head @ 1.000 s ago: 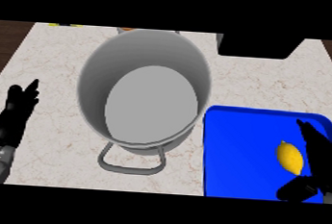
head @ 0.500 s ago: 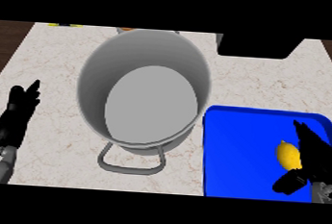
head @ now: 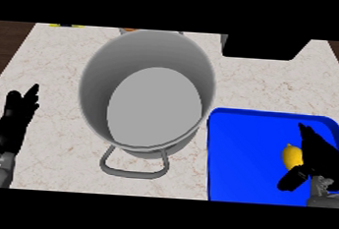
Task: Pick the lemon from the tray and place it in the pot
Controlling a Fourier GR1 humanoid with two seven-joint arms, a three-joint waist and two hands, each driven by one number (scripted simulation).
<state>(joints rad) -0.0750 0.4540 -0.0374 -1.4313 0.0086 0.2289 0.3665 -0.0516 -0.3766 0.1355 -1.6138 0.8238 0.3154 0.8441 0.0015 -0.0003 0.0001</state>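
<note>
**Grasp stage: right robot hand was closing in on the lemon, nothing lifted yet**

Starting at the left edge, your left robot hand [head: 11, 126] was just parked there, fingers straight and pointing up, holding nothing. It sat over the worktop [head: 60, 55], which looked like pale speckled stone with a matte finish.

Moving along, the pot [head: 148, 98] was a big round grey one, smooth like brushed metal, tall walls, flat bare bottom, and a loop handle sticking out toward you. Nothing was in it.

Then just right of the pot was the tray [head: 250, 156]: bright blue, glossy, plastic-looking, rectangular with rounded corners and a low raised rim.

The lemon [head: 292, 155] sat on the tray's right half, small, yellow, oval. Your right robot hand [head: 316, 157] was right up against its right side and covering part of it, thumb hooked down below. Honestly I couldn't tell if the fingers had actually closed on it.

My read: you were still at the pick step. Next you'd need to get the fingers wrapped round that rounded, roll-prone lemon, lift it clear of the rim, then carry it left over the pot's tall wall.
</note>
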